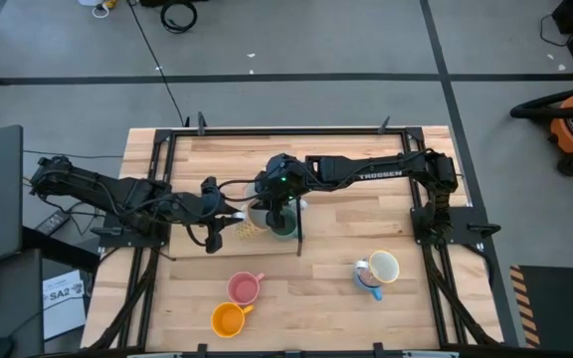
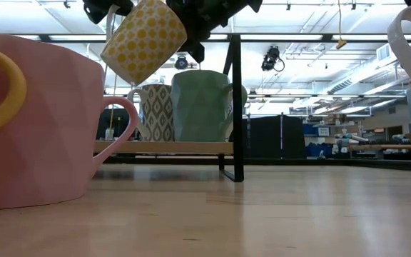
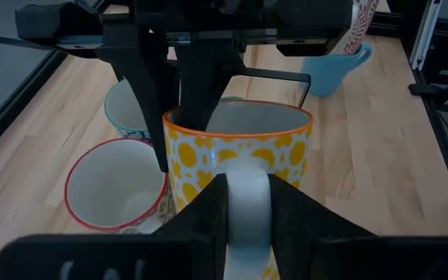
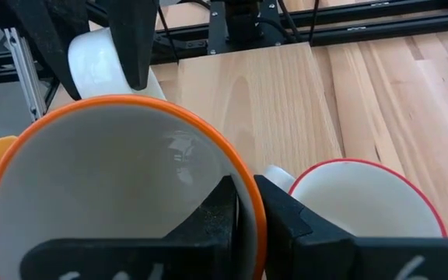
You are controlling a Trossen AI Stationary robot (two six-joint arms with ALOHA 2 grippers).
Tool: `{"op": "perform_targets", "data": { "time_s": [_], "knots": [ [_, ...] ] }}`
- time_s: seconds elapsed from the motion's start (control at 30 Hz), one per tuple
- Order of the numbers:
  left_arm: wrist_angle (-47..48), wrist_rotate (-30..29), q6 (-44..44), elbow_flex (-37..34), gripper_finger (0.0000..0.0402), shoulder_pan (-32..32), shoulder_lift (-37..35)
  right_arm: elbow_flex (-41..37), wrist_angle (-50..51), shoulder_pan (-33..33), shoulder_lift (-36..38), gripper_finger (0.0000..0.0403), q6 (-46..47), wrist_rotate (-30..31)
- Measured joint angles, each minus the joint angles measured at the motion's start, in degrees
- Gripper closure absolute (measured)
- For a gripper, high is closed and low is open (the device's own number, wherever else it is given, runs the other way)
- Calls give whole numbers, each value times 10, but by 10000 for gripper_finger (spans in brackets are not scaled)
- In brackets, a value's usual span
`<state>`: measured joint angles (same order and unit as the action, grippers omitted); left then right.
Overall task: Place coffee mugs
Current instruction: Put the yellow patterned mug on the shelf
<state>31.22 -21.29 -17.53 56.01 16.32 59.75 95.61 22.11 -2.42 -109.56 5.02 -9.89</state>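
I am counting 4 loose mugs on the wooden bench: 1 pink mug (image 1: 244, 287), 1 orange mug (image 1: 227, 319), and 1 cream mug (image 1: 383, 267) nested in 1 blue mug (image 1: 366, 279).

The right gripper (image 4: 243, 204) is clenching the orange rim of the yellow-dotted mug (image 2: 144, 39), lifted over the shelf.

The left gripper (image 3: 247, 204) fingers are flanking its white handle.

Beside sit 1 green mug (image 2: 202, 105) and 1 red-rimmed mug (image 3: 116, 185).

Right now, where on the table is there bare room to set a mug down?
Bare wood lies between the pink mug and the blue mug, and along the table's far edge. The centre is crowded: both grippers meet on the yellow-patterned mug above the rack's mugs.
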Motion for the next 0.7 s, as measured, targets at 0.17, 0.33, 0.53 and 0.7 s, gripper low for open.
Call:
{"op": "perform_targets", "data": {
  "time_s": [0.17,0.33,0.53,0.7],
  "knots": [
    [0,2,2,0,326,0,0,0,0,0,0,349,-1,-4],
    [1,3,2,0,326,0,0,0,-5,0,1,340,-1,-6],
    [2,3,2,0,327,0,-2,0,-5,0,1,322,-1,-6],
    [5,2,2,0,328,0,-2,0,-4,0,1,287,-3,-16]
  ]
}}
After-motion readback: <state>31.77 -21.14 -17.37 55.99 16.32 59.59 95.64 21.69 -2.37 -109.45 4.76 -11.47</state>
